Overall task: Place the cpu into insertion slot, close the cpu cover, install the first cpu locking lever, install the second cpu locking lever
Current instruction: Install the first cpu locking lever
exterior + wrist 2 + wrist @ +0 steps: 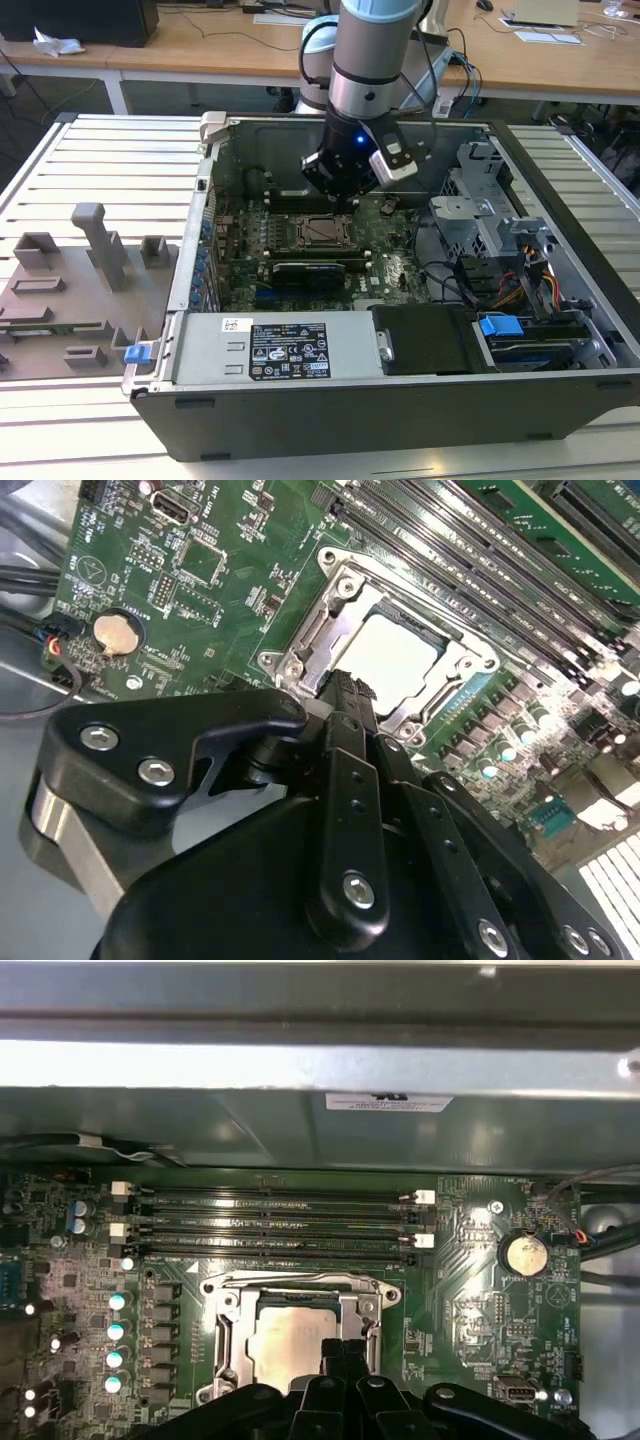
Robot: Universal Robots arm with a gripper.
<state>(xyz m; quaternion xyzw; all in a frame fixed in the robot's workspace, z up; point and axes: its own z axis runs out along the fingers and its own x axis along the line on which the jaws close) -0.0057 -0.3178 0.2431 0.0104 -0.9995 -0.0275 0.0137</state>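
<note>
The cpu [392, 658] lies flat in the insertion slot [322, 232] on the green motherboard, its pale metal top facing up; it also shows in the first wrist view [285, 1345]. The silvery cpu cover [226, 1332] lies down around the chip, which shows through its window [322, 638]. My gripper [345, 688] hangs just above one edge of the socket, its black fingers pressed together with nothing between them. In the exterior view the gripper [348, 203] sits over the socket's far side. I cannot make out how the locking levers stand.
Long memory slots [275, 1225] run beside the socket, and a coin battery [523, 1254] sits nearby. A long black card [310, 271] lies in front of the socket. The case walls [200, 250], a labelled metal box [285, 350] and a drive cage [480, 215] surround the board.
</note>
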